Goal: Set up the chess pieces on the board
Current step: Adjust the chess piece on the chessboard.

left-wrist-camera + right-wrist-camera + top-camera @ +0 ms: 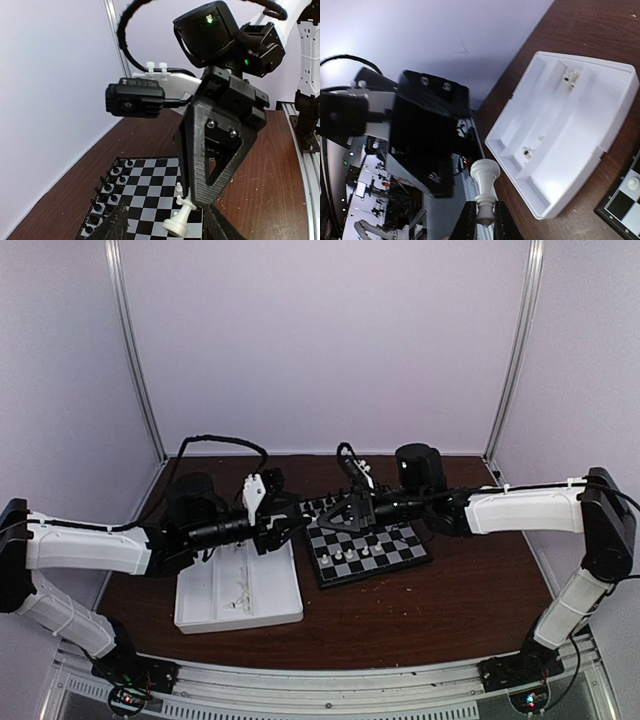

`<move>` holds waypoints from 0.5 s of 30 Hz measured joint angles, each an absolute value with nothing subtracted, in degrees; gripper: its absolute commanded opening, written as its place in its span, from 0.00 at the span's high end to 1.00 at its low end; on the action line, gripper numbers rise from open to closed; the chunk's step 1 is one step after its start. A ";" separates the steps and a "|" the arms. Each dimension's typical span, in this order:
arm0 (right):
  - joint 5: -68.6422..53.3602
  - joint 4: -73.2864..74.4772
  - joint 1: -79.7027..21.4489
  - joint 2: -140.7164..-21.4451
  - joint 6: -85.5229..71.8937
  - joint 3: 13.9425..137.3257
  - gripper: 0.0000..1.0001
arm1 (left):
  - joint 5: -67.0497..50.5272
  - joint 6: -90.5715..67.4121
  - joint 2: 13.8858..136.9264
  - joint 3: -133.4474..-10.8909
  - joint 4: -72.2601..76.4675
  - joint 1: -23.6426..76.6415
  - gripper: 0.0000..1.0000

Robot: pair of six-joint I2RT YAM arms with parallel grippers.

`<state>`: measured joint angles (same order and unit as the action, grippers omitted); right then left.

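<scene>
One white chess piece [485, 176] hangs above the left side of the board [400, 562], pinched tight in the right gripper [484, 217]. The left gripper [170, 226] stands partly open close by, holding nothing. The white tray [262, 612] lies just left of the board.

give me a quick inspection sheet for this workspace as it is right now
surface: dark brown table, no spills seen
job's things: board mid-table; a few white pieces stand on it; one white piece held above the table
clutter: white tray beside the board, small bits inside; black pieces line one board edge
grippers: right gripper shut on the white piece; left gripper open, fingers either side of it
cables: black cable loops above the left arm
surroundings: pale walls, metal posts
</scene>
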<state>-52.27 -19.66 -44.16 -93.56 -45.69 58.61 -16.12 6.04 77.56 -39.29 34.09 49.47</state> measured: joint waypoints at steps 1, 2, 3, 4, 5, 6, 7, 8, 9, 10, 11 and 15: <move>-52.01 -15.66 -43.75 -93.27 -43.27 59.16 0.98 | -15.57 5.21 77.36 -39.29 33.50 49.45 0.44; -51.44 -11.18 -43.29 -92.97 -40.77 59.90 0.97 | -15.05 4.56 77.03 -39.29 32.73 49.43 0.43; -50.22 -4.71 -42.72 -92.66 -37.36 61.36 0.97 | -14.57 4.01 76.69 -39.29 31.94 49.36 0.39; -48.58 0.91 -42.28 -92.51 -34.17 62.89 0.97 | -13.98 3.09 76.20 -39.29 31.03 49.25 0.36; -46.52 6.66 -41.98 -92.44 -30.83 64.79 0.97 | -13.23 2.13 75.59 -39.29 30.04 49.10 0.33; -44.29 12.23 -41.74 -92.44 -27.38 66.83 0.96 | -12.16 0.91 74.91 -39.29 28.95 48.95 0.31; -41.85 17.52 -41.52 -92.44 -24.21 68.90 0.96 | -10.79 -0.64 74.06 -39.31 27.59 48.77 0.31; -39.35 22.94 -41.36 -92.47 -21.15 71.16 0.96 | -9.47 -1.89 73.25 -39.35 26.30 48.58 0.31; -37.43 26.70 -41.32 -92.47 -18.90 72.73 0.96 | -8.16 -3.11 72.47 -39.55 24.60 48.36 0.29; -35.35 30.85 -41.34 -92.51 -16.60 74.48 0.96 | -6.57 -4.25 71.79 -40.03 22.35 48.21 0.27; -33.41 34.89 -41.34 -92.64 -14.55 76.05 0.96 | -4.93 -5.19 71.29 -40.75 20.23 48.10 0.26; -27.94 46.11 -41.41 -94.98 -9.47 80.34 0.96 | 2.35 -10.44 69.95 -47.24 7.09 46.96 0.25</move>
<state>-27.94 46.11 -41.41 -94.98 -9.47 80.34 2.35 -10.44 69.95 -47.24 7.09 46.96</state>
